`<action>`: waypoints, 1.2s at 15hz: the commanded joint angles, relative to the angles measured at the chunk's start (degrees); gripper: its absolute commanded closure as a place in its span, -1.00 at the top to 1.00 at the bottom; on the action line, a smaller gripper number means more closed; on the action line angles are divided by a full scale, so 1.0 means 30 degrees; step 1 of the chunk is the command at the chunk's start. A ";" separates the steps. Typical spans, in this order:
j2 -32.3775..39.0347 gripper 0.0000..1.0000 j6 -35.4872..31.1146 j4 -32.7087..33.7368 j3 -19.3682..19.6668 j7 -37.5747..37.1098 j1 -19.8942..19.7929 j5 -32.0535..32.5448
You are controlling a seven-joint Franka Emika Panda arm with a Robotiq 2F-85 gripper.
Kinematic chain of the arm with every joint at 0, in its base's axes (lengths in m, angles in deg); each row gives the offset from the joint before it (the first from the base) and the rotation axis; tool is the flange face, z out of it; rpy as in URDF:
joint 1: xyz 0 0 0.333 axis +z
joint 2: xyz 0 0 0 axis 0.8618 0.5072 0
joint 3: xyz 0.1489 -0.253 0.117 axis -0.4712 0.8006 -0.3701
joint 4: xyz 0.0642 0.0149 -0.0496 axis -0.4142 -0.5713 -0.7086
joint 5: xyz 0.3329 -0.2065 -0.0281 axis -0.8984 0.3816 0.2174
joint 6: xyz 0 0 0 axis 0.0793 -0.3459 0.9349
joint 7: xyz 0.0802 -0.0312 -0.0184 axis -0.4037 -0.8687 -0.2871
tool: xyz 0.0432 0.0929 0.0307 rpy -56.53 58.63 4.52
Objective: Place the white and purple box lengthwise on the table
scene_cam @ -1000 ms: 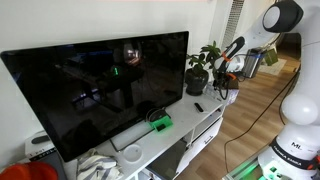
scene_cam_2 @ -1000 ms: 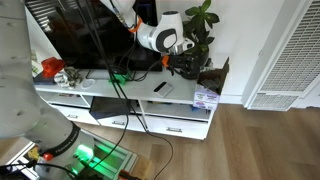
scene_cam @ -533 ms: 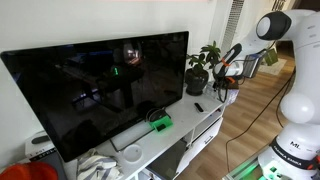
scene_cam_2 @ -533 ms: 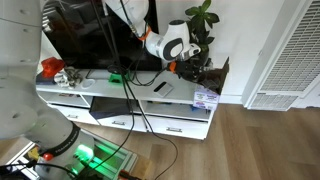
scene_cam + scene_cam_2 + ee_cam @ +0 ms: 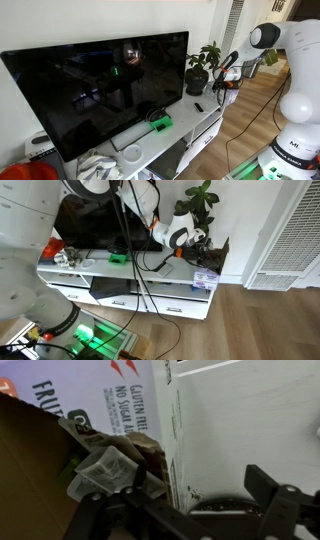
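On table (image 5: pixel 178 284), 1 white-purple box (image 5: pixel 206 277)

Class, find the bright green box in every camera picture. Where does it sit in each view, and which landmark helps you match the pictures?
In an exterior view: the bright green box lies low, just right of centre, on the white console under the TV's right end.
In an exterior view: it lies left of centre, on the console top in front of the TV.
Wrist view: not in it.
Shared landmark: the TV, seen in both exterior views.
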 commanded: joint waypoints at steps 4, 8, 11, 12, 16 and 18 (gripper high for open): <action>0.2052 0.46 0.0340 0.2288 -0.0745 0.0436 -0.0592 0.0268; 0.2431 -0.11 0.0640 0.2940 -0.0759 0.0462 -0.0692 0.0296; 0.2205 -0.52 0.1241 0.2977 -0.0829 0.0666 -0.0862 0.0284; 0.2080 -0.68 0.1496 0.2902 -0.0768 0.0673 -0.0810 0.0293; 0.1720 -1.00 0.1836 0.2654 -0.0513 0.0867 -0.0649 0.0391; 0.1498 -0.96 0.2271 0.2550 -0.0365 0.0809 -0.0566 0.0407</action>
